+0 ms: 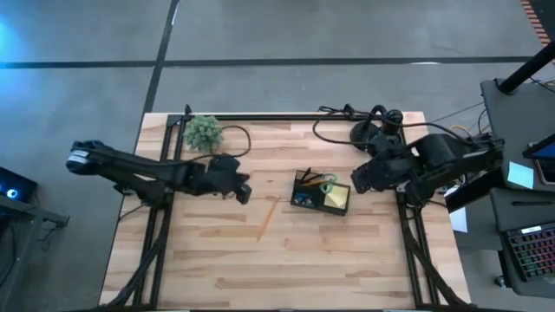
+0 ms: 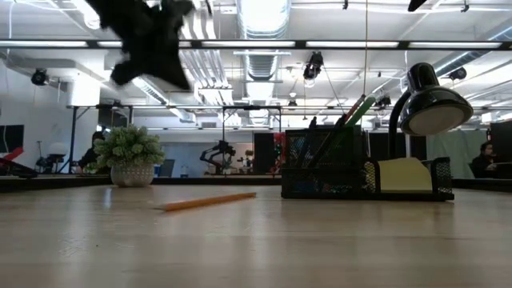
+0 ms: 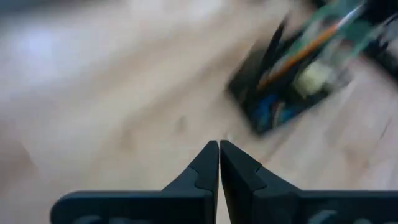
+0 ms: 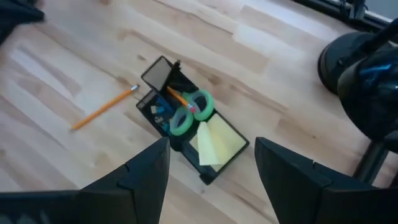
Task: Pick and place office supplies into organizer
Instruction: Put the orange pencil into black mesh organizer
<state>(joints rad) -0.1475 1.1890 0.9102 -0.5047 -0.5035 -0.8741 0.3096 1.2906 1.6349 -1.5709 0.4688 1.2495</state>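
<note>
One pencil lies loose mid-table, just left of the organizer. Your left gripper hangs above it, pinched closed, empty; right gripper is partly open beside the organizer. Descend closed and you'll likely just shove the pencil.

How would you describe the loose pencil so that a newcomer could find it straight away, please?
Start from the black organizer in the middle of the wooden table. Beside it, towards the left arm, an orange pencil lies flat on bare wood. It is the only supply outside the organizer.
</note>
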